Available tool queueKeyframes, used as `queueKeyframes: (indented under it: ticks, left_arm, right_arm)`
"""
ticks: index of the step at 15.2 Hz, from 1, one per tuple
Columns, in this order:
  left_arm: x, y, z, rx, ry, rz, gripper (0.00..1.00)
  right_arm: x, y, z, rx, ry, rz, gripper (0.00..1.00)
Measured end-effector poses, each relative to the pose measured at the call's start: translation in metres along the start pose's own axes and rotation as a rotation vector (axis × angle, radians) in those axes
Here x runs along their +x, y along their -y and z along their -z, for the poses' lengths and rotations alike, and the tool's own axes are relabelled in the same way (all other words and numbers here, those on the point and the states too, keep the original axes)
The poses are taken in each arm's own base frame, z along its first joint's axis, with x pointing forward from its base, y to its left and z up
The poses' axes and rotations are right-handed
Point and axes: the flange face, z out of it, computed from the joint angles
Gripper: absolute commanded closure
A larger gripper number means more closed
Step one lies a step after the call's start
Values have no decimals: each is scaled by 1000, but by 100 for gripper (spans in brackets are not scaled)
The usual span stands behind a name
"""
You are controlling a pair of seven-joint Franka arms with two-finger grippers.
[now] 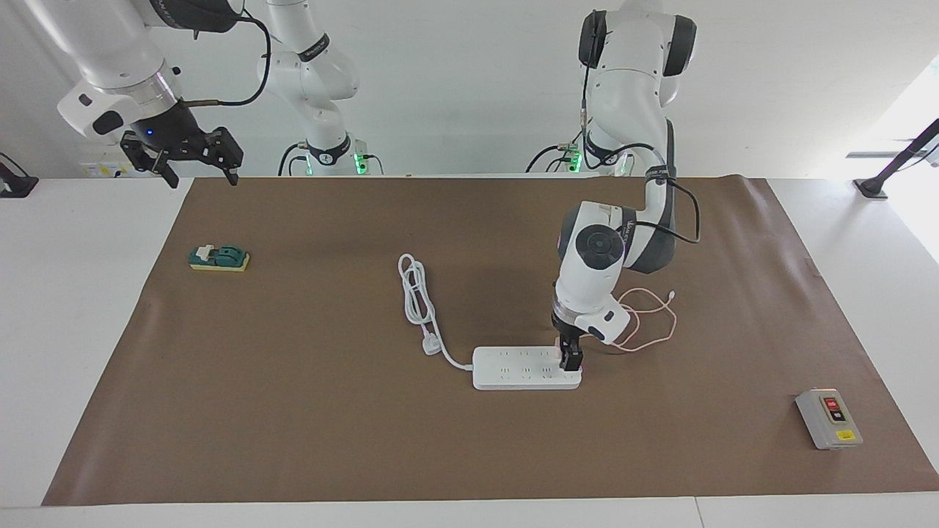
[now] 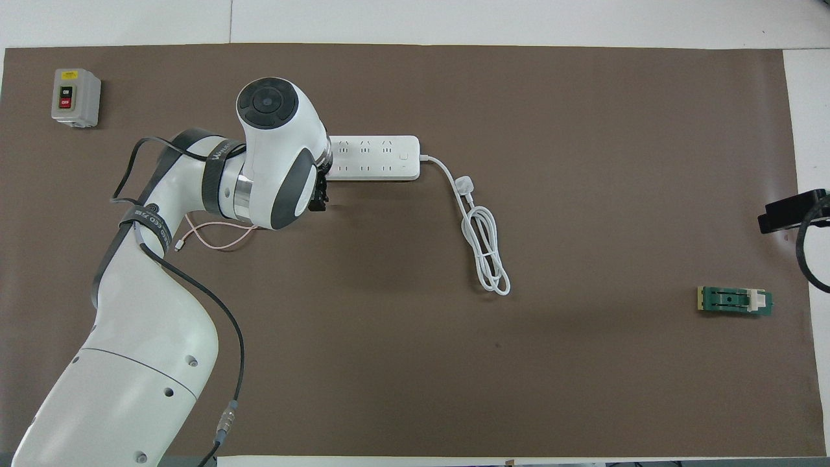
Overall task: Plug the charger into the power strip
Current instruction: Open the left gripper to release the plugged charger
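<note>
The left gripper (image 1: 571, 361) stands with its fingers spread on the power strip (image 1: 524, 368), at its end toward the left arm, where the charger (image 1: 561, 354), probably light, rigid and best held by its flat sides, sits mostly hidden.

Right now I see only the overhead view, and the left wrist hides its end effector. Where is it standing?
Observer: The left end effector points straight down, its tips low at the strip, at the end toward the left arm.
Operator: Is the charger there?
Observer: A bit of pink, the charger, shows on the strip beside the tips. Whether it sits fully in, I cannot tell.
Operator: And the right end effector?
Observer: The right end effector waits, open, raised over the table's edge at the right arm's end.
</note>
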Motion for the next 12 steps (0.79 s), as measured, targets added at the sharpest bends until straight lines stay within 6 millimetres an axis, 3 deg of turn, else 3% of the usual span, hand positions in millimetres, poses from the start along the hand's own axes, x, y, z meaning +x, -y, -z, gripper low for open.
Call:
queueKeyframes:
  ticks: [12]
  left_arm:
    - [2, -2, -4, -50, -52, 28, 0]
  right_arm:
    - [0, 0, 0, 0, 0, 0, 0]
